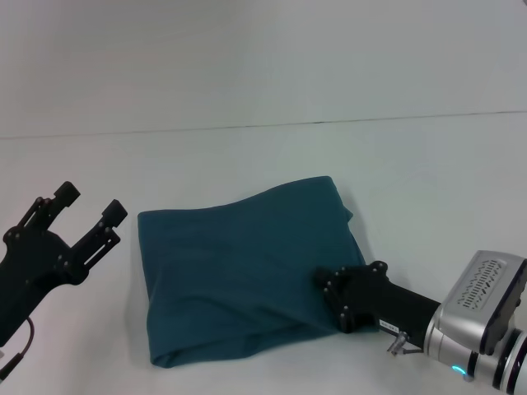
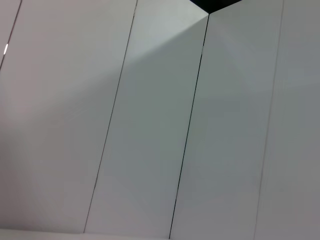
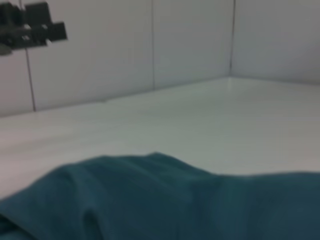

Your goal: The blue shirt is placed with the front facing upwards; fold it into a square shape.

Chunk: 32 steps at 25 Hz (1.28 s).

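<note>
The shirt lies on the white table in front of the robot, already folded into a rough rectangle with only plain teal cloth showing. Its near edge is rounded and slightly puffed, its far edge runs at a slant, higher toward the robot's right, and the far right corner bunches into a small fold. The right gripper sits low at the shirt's near right corner, its black fingertips lying on the cloth or pushed just into its edge; from the head view it cannot be told whether the jaws are parted or pinched on the fabric. The right wrist view looks across the shirt from close above it, the cloth rising in a soft ridge that fills the lower part of the picture, with the table beyond and the wall behind. The left gripper is held off the shirt's left side, clear of the cloth and above the table, its two fingers spread apart with nothing between them; it also shows small and far off in the right wrist view. The left wrist view shows only the panelled wall.
</note>
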### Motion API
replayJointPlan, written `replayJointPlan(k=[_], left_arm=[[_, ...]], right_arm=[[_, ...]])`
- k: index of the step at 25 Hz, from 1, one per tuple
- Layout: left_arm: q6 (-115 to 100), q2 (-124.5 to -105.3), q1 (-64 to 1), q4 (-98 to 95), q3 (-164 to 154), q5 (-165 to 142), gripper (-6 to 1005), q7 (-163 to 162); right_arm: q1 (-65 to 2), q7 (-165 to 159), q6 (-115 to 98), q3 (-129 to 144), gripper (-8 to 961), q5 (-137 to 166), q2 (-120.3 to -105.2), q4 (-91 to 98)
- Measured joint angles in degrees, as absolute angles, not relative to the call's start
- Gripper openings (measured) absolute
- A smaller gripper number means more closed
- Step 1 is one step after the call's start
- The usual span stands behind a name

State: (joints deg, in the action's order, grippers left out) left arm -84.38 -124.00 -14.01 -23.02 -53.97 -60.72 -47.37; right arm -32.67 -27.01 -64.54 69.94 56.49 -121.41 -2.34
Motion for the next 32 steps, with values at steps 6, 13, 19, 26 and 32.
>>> replayJointPlan(k=[6,13,19,26,32], left_arm=[[-84.19,-123.94,-14.07,-22.85,-53.96,-60.74,841,-47.37],[-84.4,-123.92,-14.07,-22.98,-53.96,-60.74,842,-47.37],[-84.44,-123.92,-14.43,-22.87,-53.97,-60.74,842,-47.37],[-84.27,-123.92,-14.84,-22.85,-53.97,-60.74,841,-47.37],[-83.92,-123.93,-15.27,-22.85,-53.97,-61.53,842,-47.37]], right_arm=[[-32.18,-27.38,-64.52,69.71,10,56.53,-121.14,-2.42],[-31.25,-28.06,-75.57,62.25,10,55.32,-120.77,-1.75],[-36.69,-31.01,-64.77,59.04,10,55.32,-121.05,-2.46],[-39.27,-31.14,-55.26,59.2,10,58.75,-121.35,-2.84],[-39.37,-31.17,-51.05,58.83,9,58.64,-121.36,-3.51]])
